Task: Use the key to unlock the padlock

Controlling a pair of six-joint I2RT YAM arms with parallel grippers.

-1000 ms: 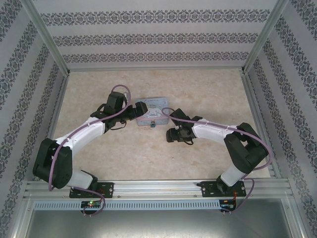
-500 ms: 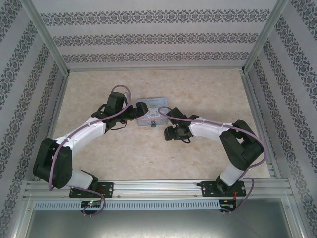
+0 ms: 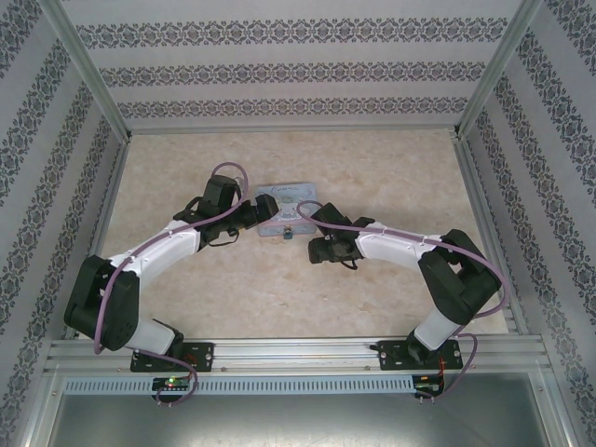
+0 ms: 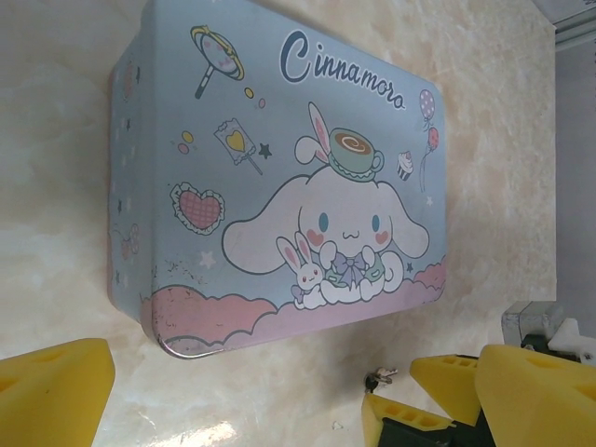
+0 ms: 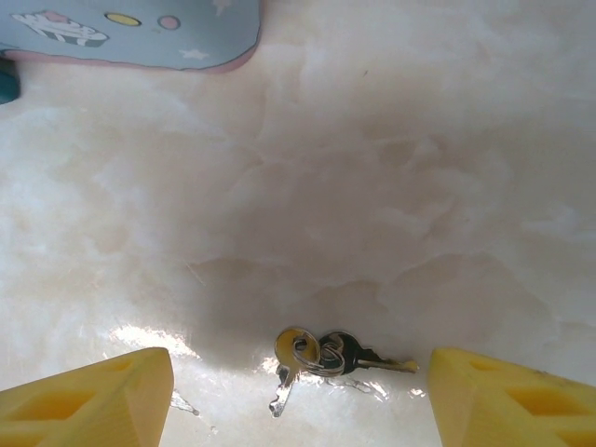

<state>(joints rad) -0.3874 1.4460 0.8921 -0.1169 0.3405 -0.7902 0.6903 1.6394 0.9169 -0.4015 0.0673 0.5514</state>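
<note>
key (image 5: 321, 358) lies ungripped between right gripper's (image 5: 300, 384) spread fingers; left gripper (image 4: 298, 400) gapes beside tin (image 4: 279, 140); unlocking not begun.

The left arm (image 3: 158, 250) and right arm (image 3: 396, 244) had white shells on their long links and bulky black housings at the joints. Each ended in a flat black base plate (image 3: 172, 357). A purple cable (image 3: 226, 169) ran along each. The left gripper (image 4: 298, 368) and right gripper (image 5: 300, 368) carried yellow wedge-shaped fingers (image 5: 88, 400) with rectangular moulded recesses
</note>
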